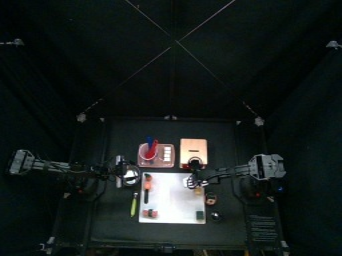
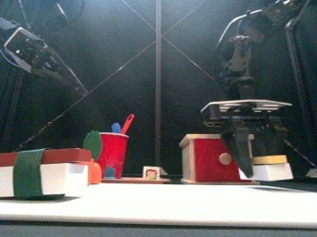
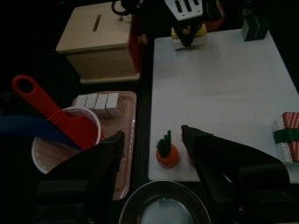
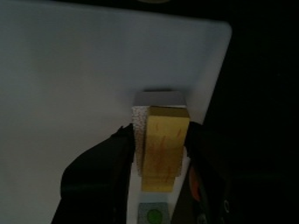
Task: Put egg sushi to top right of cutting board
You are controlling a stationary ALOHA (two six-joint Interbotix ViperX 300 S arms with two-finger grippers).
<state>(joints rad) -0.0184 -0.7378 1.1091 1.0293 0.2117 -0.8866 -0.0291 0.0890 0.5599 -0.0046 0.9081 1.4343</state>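
Observation:
The egg sushi (image 4: 163, 140), a small yellow block on white rice, is clamped between the jaws of my right gripper (image 4: 160, 153). The front view shows the right gripper (image 2: 257, 155) holding the egg sushi (image 2: 270, 168) at or just above the surface of the white cutting board (image 2: 161, 204). In the top view the right gripper (image 1: 197, 181) hangs over the far right corner of the cutting board (image 1: 171, 205). My left gripper (image 3: 152, 144) is open and empty, raised well above the surface near the board's left edge (image 1: 127, 173).
A red cup (image 1: 150, 153) with utensils and a wooden box (image 1: 195, 150) stand behind the board. A red, green-banded sushi (image 2: 44, 172) lies at the front left. A small carrot (image 3: 170, 156) sits by the left jaws. A yellow-green stick (image 1: 134, 207) lies left of the board.

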